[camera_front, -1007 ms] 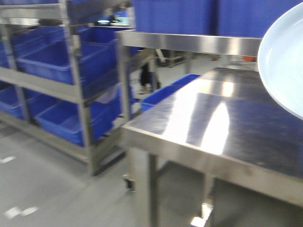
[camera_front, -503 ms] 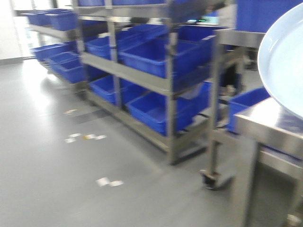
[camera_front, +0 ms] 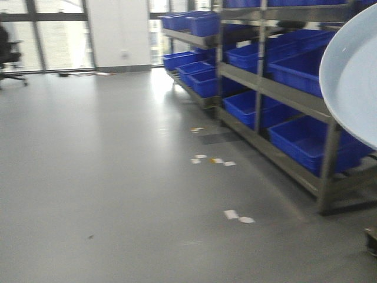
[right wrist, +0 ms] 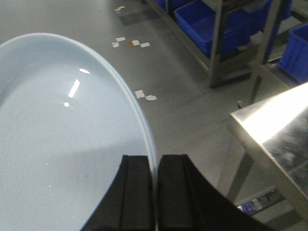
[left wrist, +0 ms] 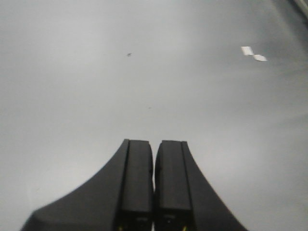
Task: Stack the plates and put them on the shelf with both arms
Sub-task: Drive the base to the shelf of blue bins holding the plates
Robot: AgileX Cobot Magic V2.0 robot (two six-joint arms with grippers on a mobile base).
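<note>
A pale blue-white plate [right wrist: 62, 144] fills the left of the right wrist view, held tilted on edge above the floor. My right gripper [right wrist: 156, 159] is shut on its rim. The same plate [camera_front: 353, 76] shows at the right edge of the front view. I cannot tell if a second plate lies against it. My left gripper [left wrist: 154, 144] is shut and empty, pointing at bare grey floor. The brushed steel shelf with the screwed front rail is out of view.
Steel racks [camera_front: 259, 88] with several blue crates [camera_front: 306, 141] stand along the right. A steel table corner [right wrist: 274, 120] is at the right of the right wrist view. White scraps [camera_front: 235, 215] lie on the grey floor. An office chair [camera_front: 9, 53] stands far left.
The front view has swung left: the steel table and shelf have left the frame, and racks and open floor now show. The plate stays at the right edge.
</note>
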